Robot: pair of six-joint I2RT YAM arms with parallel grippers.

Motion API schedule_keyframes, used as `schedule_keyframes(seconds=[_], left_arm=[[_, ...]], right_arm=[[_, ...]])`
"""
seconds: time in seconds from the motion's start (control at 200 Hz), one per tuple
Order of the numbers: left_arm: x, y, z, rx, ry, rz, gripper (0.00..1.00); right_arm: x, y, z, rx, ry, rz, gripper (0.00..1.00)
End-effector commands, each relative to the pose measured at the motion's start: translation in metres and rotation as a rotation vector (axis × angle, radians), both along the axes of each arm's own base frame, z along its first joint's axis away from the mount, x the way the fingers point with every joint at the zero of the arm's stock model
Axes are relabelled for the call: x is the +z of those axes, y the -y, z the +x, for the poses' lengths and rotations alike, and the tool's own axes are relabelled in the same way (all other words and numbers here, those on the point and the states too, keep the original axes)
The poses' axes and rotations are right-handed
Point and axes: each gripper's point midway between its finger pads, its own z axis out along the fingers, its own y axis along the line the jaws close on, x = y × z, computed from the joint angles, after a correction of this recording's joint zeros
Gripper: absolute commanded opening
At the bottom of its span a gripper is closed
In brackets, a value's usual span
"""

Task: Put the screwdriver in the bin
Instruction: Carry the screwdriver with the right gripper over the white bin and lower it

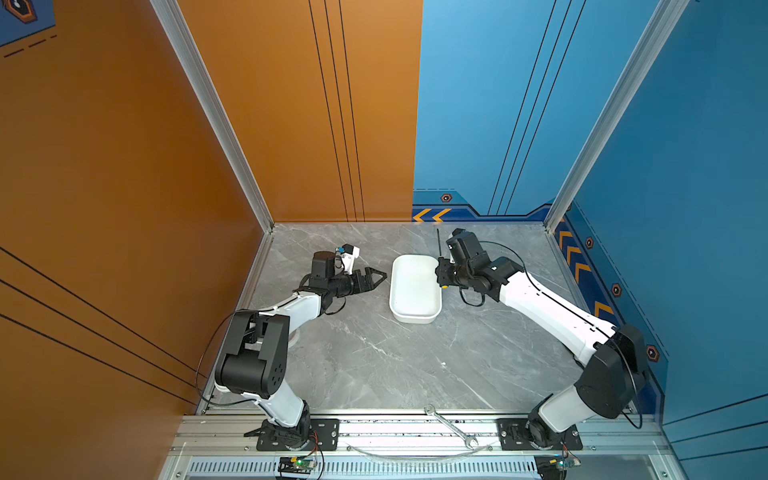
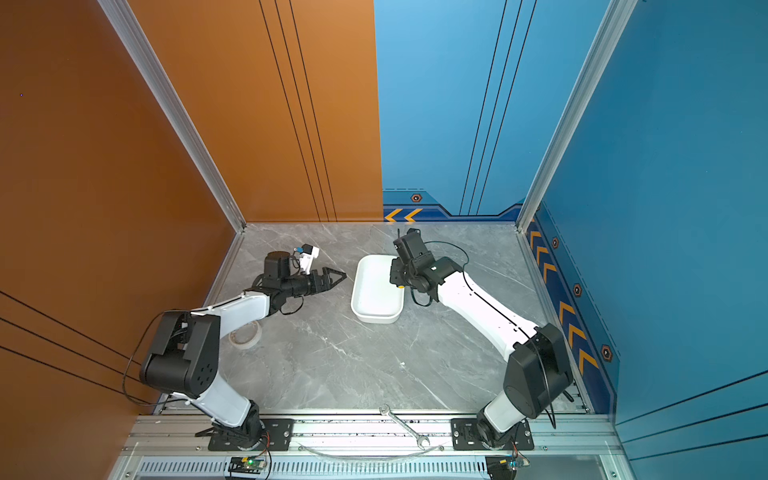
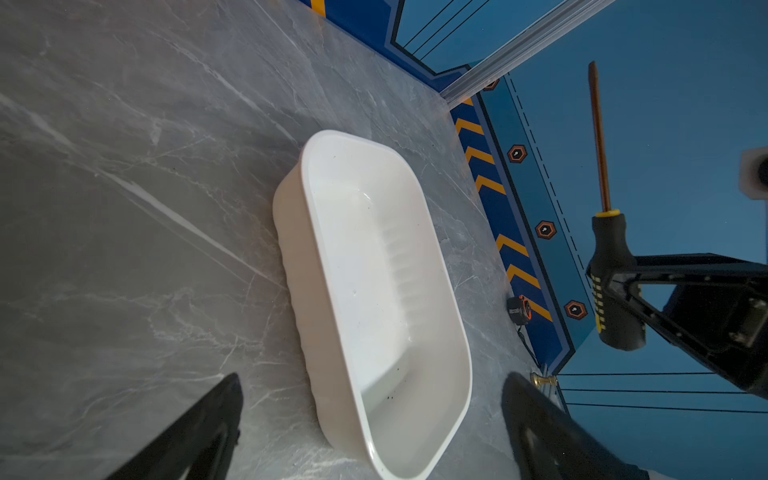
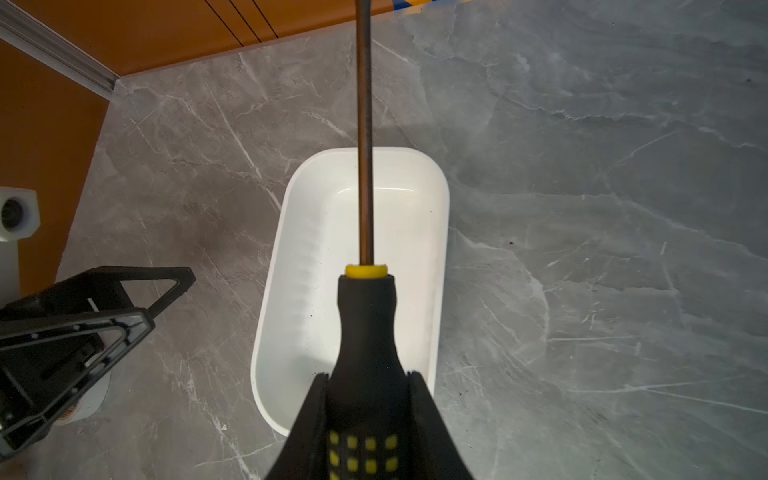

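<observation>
Showing black-yellow screwdriver (image 4: 365, 324), shaft seemingly brownish

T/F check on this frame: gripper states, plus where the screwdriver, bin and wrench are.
1. The right gripper is shut on the screwdriver by its handle. True.
2. The screwdriver lies in the bin. False: it is held in the air over the bin.
3. The left gripper holds the wrench. False: it is open and empty, and the wrench lies on the front rail.
4. No tool lies in the bin. True.
</observation>
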Motion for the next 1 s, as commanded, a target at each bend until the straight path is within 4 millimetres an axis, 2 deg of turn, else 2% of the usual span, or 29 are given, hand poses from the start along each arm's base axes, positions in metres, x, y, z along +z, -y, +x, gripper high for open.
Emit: schedule_keyframes(seconds=[0.0,0.13,0.28,0.636,0.996], left_arm=[[-0.003,-0.008,-0.008,-0.003,0.002,0.071,0.98],[-0.007,-0.009,-0.008,-0.005,-0.008,0.074,0.98],[-0.011,-0.009,-0.009,-0.009,-0.011,0.082,0.98],[-0.016,-0.012,-0.008,-0.002,-0.012,0.093,0.98],[-0.023,-0.010,-0.009,-0.005,-0.034,0.095,0.98]], right_arm=[[-0.022,-0.009,0.000,-0.090,-0.065,-0.011,0.00],[-0.041,-0.025,0.004,-0.117,-0.105,-0.004,0.00],[-0.060,-0.035,0.010,-0.143,-0.130,-0.018,0.00],[-0.108,-0.044,0.017,-0.169,-0.209,-0.043,0.00],[-0.137,-0.051,0.022,-0.163,-0.251,-0.076,0.00]])
